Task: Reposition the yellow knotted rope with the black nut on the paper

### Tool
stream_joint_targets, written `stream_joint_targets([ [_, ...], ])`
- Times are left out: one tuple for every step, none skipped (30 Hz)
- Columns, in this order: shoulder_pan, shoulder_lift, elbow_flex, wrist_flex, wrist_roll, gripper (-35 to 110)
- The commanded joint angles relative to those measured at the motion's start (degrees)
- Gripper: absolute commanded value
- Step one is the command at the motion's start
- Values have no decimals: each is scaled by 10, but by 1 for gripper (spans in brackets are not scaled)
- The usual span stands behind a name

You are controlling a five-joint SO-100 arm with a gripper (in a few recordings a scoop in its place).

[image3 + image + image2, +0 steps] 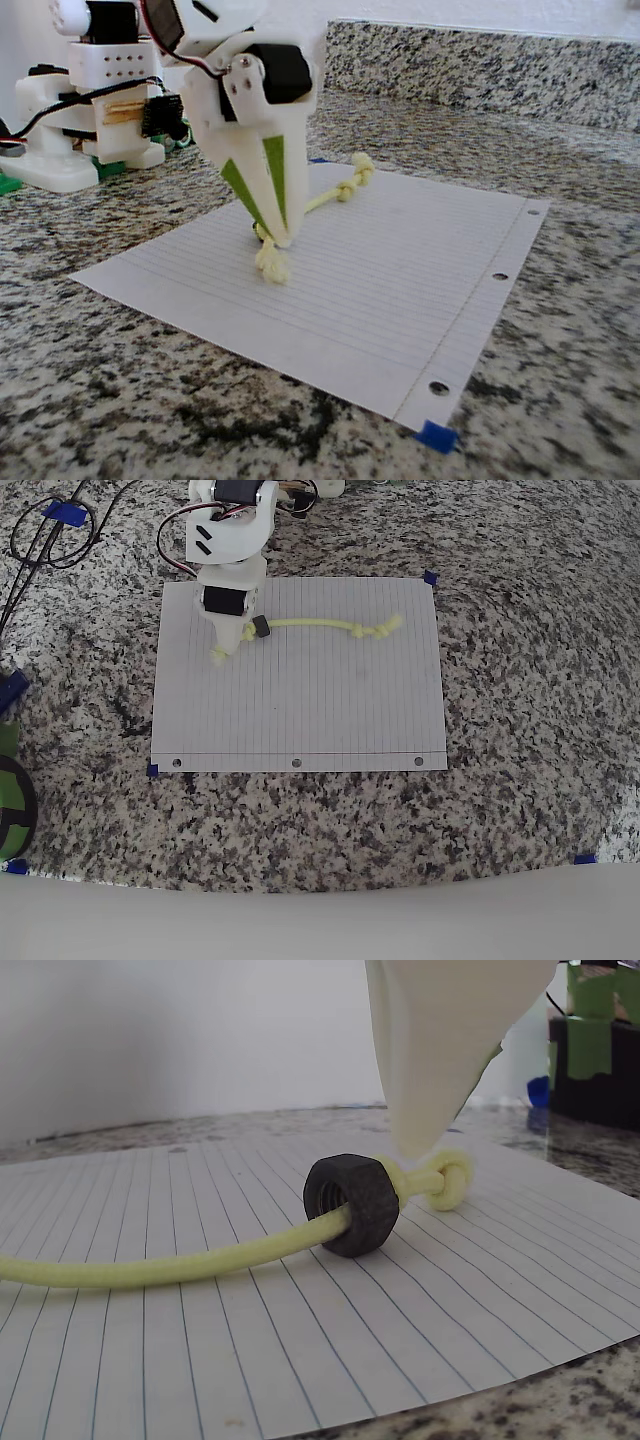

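Closed beside the yellow knotted rope [310, 625] near its knotted end, my gripper [276, 236] stands tip-down on the paper [300, 710]. From the wrist view, the black nut [352, 1204] sits threaded just beside that knot; overhead, the cord runs toward 3 o'clock. Bare lined sheet lies open toward 6 o'clock, granite countertop [520, 680] all around.
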Motion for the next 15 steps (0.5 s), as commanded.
stream_joint_targets([
  [-8,29,-22,-12,-4,0],
  [-12,33,-23,-13,-4,0],
  [-18,39,-24,-14,-4,0],
  [-25,48,-24,-14,-4,0],
  [-31,60,-23,-13,-6,0],
  [-37,76,-23,-11,-11,0],
  [-43,94,-22,-10,-14,0],
  [-50,114,-20,-5,-17,0],
  [-57,136,-20,3,-18,0],
  [-62,162,-19,16,-27,0],
  [-69,188,-19,35,-35,0],
  [-76,215,-18,60,-40,0],
  [-83,245,-14,84,-40,0],
  [-90,277,-10,110,-44,0],
  [-95,308,-4,134,-50,0],
])
